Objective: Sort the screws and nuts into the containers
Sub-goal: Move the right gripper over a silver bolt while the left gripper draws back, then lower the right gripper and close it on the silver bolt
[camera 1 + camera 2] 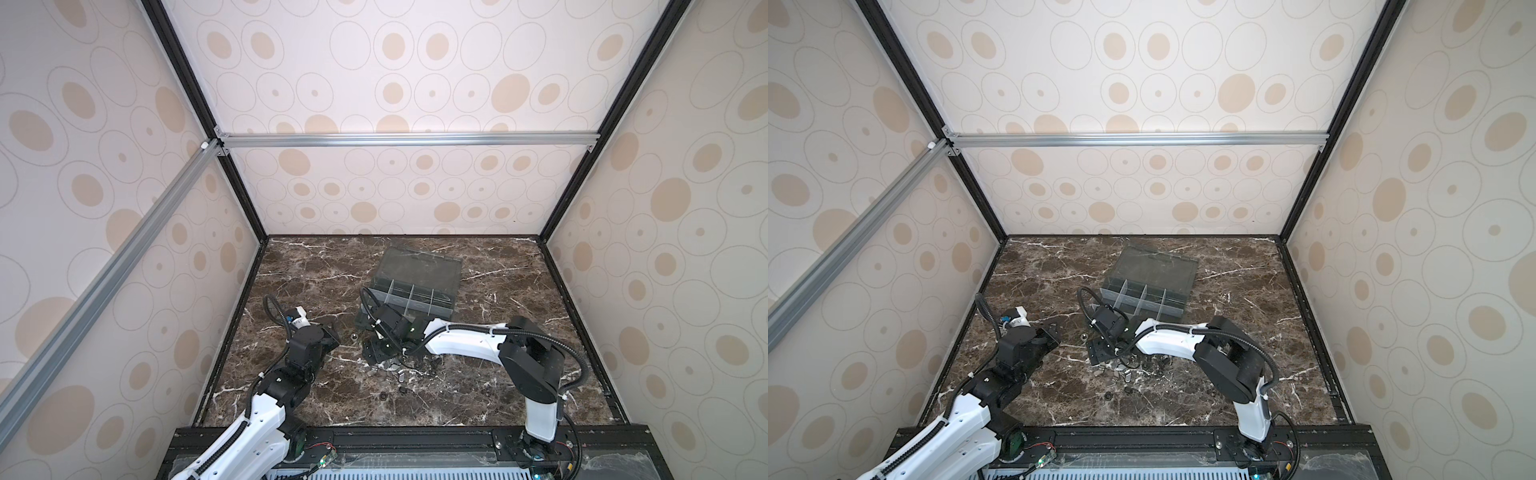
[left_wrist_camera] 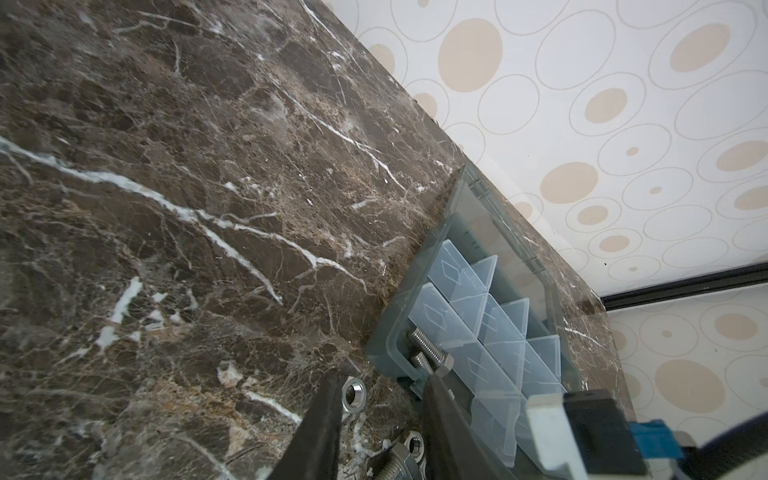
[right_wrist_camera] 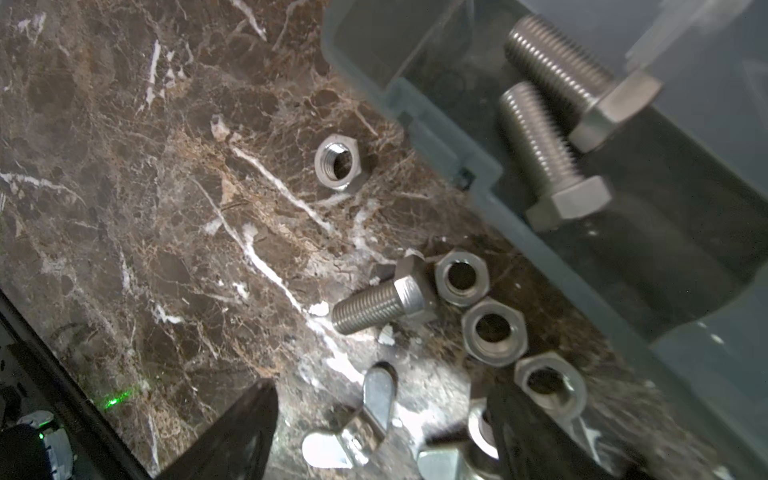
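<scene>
The smoky-grey organizer box (image 1: 419,266) stands open at mid-table, its containers (image 1: 415,300) parted by pale dividers. Two silver screws (image 3: 540,141) lie in the cell nearest the arms, and they show in the left wrist view too (image 2: 428,353). On the marble beside the box lie one loose screw (image 3: 378,303), three hex nuts (image 3: 494,332) and a lone nut (image 3: 338,162). My right gripper (image 3: 382,386) is open, straddling a wing-shaped nut (image 3: 357,419) in the pile (image 1: 395,370). My left gripper (image 2: 381,376) is open a little, empty, with the lone nut (image 2: 353,392) beside one finger.
The box's lid (image 1: 1158,264) lies flat behind the cells. Small black ring pieces (image 1: 383,395) sit nearer the front edge. My right arm (image 1: 465,343) crosses the table in front of the box. Walls enclose the marble table (image 1: 498,395) on three sides.
</scene>
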Controlling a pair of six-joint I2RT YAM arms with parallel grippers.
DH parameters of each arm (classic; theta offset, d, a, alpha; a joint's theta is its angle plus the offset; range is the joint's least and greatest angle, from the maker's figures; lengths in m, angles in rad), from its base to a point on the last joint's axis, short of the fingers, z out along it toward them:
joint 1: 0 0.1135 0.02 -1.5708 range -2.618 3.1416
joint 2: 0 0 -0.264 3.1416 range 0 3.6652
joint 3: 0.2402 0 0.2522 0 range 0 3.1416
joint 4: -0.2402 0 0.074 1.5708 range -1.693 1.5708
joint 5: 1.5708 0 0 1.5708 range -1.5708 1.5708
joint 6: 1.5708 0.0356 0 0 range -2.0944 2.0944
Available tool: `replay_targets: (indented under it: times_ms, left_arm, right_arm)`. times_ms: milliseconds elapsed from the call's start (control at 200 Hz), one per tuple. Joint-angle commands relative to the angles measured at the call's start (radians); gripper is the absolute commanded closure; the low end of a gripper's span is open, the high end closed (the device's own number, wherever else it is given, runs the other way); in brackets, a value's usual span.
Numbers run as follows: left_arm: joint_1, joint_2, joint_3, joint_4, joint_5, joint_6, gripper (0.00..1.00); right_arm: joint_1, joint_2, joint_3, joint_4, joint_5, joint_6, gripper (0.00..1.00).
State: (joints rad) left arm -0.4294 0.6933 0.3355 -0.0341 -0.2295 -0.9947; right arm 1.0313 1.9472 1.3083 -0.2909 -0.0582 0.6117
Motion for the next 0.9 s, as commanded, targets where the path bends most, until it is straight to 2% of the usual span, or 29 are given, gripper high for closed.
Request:
replay_targets:
  times_ms: [0, 145, 540, 895]
  left_arm:
    - [0.014, -0.018, 0.001, -0.034, -0.028, 0.011, 0.66]
    - [0.020, -0.018, -0.003, -0.037, -0.016, 0.013, 0.66]
    - [0.029, -0.034, -0.009, -0.043, -0.010, 0.011, 0.66]
    - [0.032, -0.064, -0.015, -0.056, -0.021, 0.013, 0.66]
  right_arm:
    - [0.009, 0.036, 0.040, -0.013, -0.029, 0.003, 0.22]
    - [0.010, 0.059, 0.062, -0.012, -0.031, -0.001, 0.28]
    - [0.010, 0.147, 0.171, -0.060, -0.045, -0.027, 0.33]
    - [0.024, 0.242, 0.311, -0.218, 0.087, -0.073, 0.42]
